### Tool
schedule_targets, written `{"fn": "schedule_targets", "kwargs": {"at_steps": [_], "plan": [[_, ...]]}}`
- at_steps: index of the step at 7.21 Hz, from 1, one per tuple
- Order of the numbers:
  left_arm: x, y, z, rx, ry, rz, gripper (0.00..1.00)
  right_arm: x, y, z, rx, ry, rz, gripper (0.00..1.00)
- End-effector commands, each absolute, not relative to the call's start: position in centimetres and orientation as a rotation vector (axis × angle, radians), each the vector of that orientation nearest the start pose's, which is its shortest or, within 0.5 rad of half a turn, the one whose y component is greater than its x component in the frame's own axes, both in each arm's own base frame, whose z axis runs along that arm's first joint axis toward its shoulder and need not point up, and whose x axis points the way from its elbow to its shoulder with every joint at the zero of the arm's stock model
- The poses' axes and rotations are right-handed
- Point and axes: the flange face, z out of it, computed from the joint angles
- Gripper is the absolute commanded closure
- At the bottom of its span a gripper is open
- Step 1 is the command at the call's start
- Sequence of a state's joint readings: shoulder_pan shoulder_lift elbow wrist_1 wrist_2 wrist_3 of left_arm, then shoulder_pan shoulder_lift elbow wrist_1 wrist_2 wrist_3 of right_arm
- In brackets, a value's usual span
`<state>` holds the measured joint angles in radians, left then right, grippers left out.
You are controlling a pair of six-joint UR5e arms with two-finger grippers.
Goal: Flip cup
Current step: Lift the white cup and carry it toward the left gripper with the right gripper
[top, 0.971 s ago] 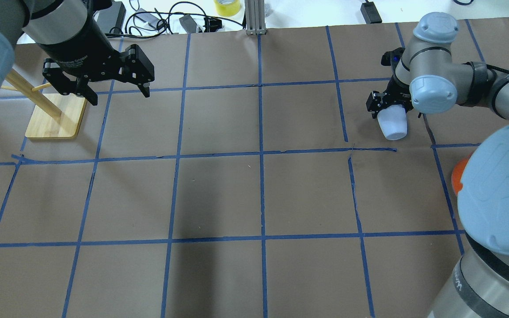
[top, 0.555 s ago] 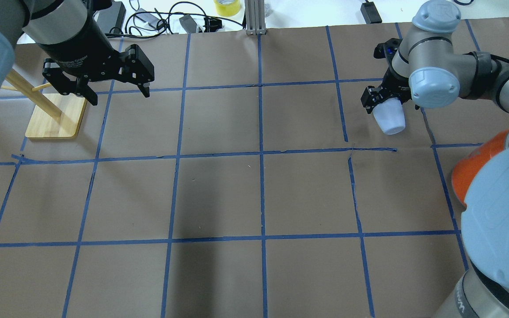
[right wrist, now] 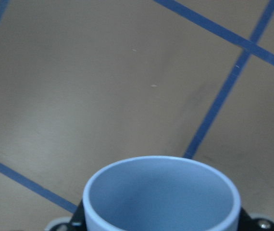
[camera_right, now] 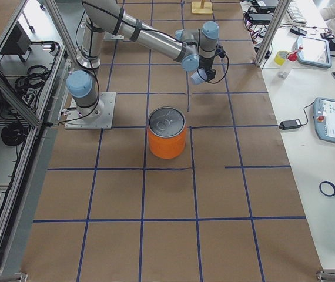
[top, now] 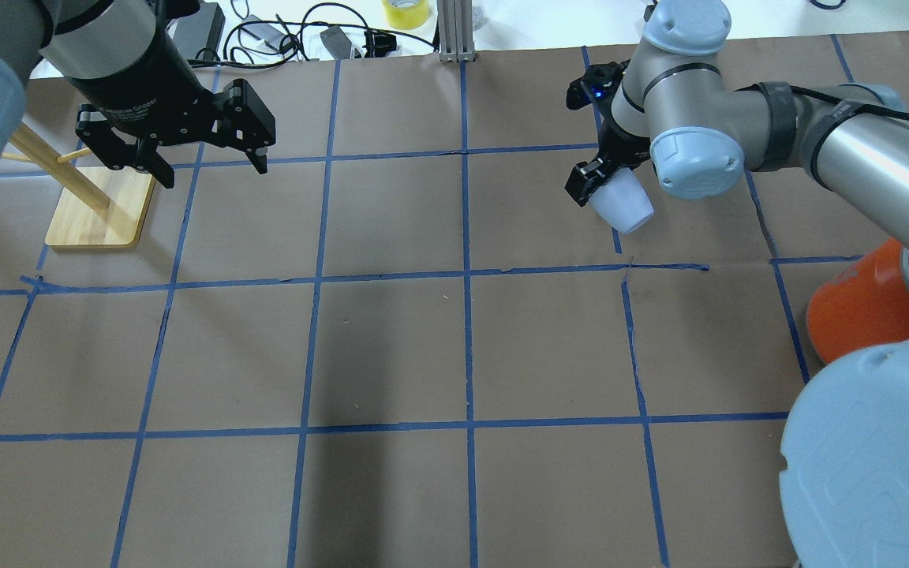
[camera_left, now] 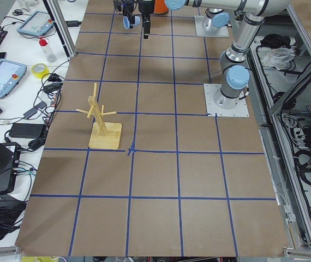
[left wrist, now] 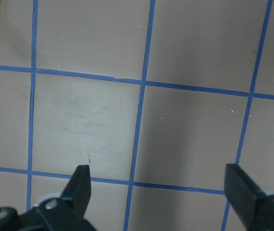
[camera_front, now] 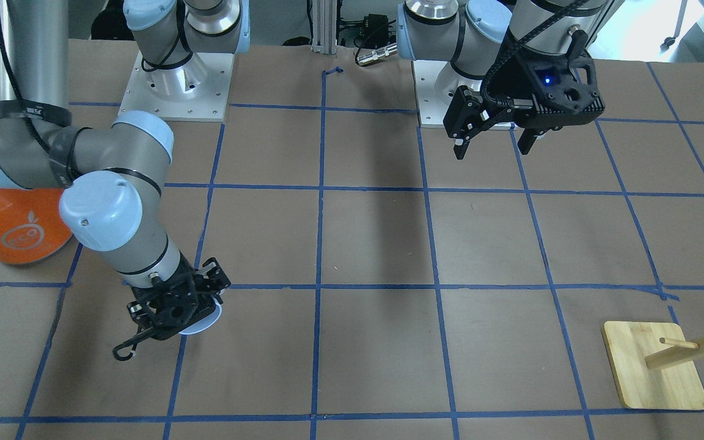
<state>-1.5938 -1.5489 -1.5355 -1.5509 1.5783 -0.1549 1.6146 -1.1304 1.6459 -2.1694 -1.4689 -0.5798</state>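
The cup, a small pale blue-white tumbler, is held tilted above the table in my right gripper, which is shut on it. In the front-facing view the gripper hides most of the cup. The right wrist view looks into the cup's blue open mouth. It also shows in the right side view. My left gripper is open and empty, high over the far left of the table, far from the cup. It shows the same in the front-facing view and in the left wrist view.
A large orange can with a silver lid stands at the right, near my right arm. A wooden peg stand is at the far left, under my left arm. Cables and a yellow tape roll lie beyond the table's far edge.
My right arm has swung left with the cup, from right of the blue line to over it. The orange can is now less covered. The left arm has not moved.
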Motion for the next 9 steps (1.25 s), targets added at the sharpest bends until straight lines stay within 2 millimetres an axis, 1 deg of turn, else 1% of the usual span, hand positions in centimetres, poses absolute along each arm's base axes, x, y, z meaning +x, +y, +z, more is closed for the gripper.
{"fn": "schedule_targets", "kwargs": {"at_steps": [1,2,3,4,5,6,7,8,9], "plan": [[-14.4,-48.6,51.8,-0.207,3.132,-0.121,0.0,24.7,-60.3,26.7,-1.323,2.746,-0.211,0.82],[-14.4,-48.6,51.8,-0.207,3.132,-0.121,0.0,27.8,-59.6,27.4,-1.499,2.662,-0.258,0.81],[-14.4,-48.6,51.9,-0.207,3.132,-0.123,0.0,30.5,-58.5,27.5,-1.647,2.572,-0.28,0.82],[-14.4,-48.6,51.8,-0.207,3.132,-0.121,0.0,32.7,-57.6,26.9,-1.772,2.491,-0.295,0.82],[-14.4,-48.6,51.9,-0.207,3.132,-0.123,0.0,35.6,-56.4,26.0,-1.881,2.429,-0.314,0.82],[-14.4,-48.6,51.9,-0.207,3.132,-0.123,0.0,38.3,-55.6,24.8,-1.943,2.38,-0.367,0.82],[-14.4,-48.6,51.9,-0.205,3.132,-0.123,0.0,39.6,-55.5,24.6,-2.064,2.294,-0.452,0.83],[-14.4,-48.6,51.9,-0.205,3.132,-0.123,0.0,40.1,-55.1,23.9,-2.224,2.16,-0.451,0.85],[-14.4,-48.6,51.9,-0.205,3.132,-0.123,0.0,41.0,-55.0,22.5,-2.321,2.066,-0.429,0.85]]}}
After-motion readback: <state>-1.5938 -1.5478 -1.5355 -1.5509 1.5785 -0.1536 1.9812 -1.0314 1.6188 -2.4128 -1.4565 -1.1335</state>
